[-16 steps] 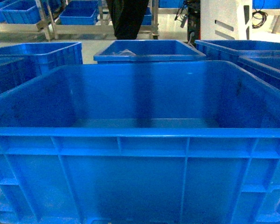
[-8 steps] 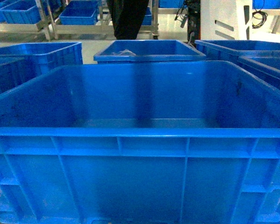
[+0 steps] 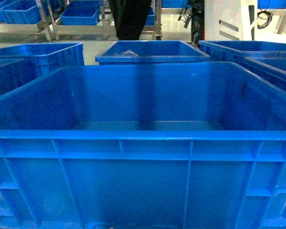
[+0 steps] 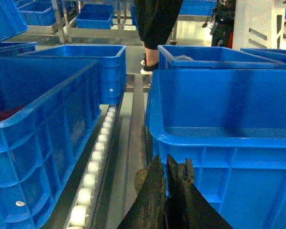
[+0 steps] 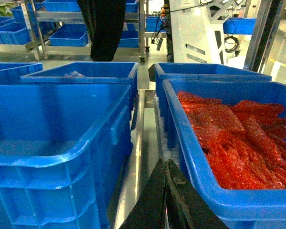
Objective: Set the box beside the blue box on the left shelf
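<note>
Head view: the box [image 3: 143, 143] fills the frame, open top up, no pincer visible. Left wrist view: the left gripper [image 4: 168, 183], fingers pressed together, sits just outside the box's [image 4: 219, 143] left corner. Right wrist view: the right gripper [image 5: 164, 191], fingers together, sits right of the box [image 5: 57, 138], beside a crate of red bags [image 5: 238, 138].

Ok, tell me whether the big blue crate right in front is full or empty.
Empty: the box shows its bare, smooth floor in the head view, with nothing lying in it.

We see a roller track [image 4: 93, 174] beside the box [image 3: 143, 143], with nothing on it.
</note>
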{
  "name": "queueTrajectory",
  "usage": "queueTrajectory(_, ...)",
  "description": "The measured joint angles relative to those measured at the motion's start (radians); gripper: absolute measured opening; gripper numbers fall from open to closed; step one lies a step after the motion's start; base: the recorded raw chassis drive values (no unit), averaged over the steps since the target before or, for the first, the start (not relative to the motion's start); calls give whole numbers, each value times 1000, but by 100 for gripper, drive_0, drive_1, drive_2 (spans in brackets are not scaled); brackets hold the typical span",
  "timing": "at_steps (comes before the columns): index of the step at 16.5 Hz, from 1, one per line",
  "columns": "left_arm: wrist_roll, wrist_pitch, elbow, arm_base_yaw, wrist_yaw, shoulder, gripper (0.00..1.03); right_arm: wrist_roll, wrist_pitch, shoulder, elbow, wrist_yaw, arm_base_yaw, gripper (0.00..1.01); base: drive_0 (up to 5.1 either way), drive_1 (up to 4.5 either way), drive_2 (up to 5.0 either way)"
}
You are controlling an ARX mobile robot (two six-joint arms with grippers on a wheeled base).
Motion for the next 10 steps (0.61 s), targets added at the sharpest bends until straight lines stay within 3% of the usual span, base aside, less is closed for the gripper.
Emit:
queueTrajectory(2, 0, 1, 0, 0, -3, -35, 2, 0, -14, -10, 0, 0, 0, 2, 0, 0, 0)
queueTrajectory(3, 0, 21, 4, 0, -4, -35, 2, 0, -151, -98, 0, -5, 0, 2, 0, 0, 0)
queueTrajectory(4, 2, -5, 0, 0, 0, -35, 2, 0, -177, -171, 0, 2, 0, 2, 0, 0, 0)
queueTrajectory(8, 4, 5, 0, 0, -1, -35, 2, 0, -181, -169, 0, -1, 0, 2, 0, 0, 0)
queueTrajectory(10, 4, 5, 0, 0, -1, -35, 22, 0, -178, -169, 0, 0, 0, 21, 0, 0, 0)
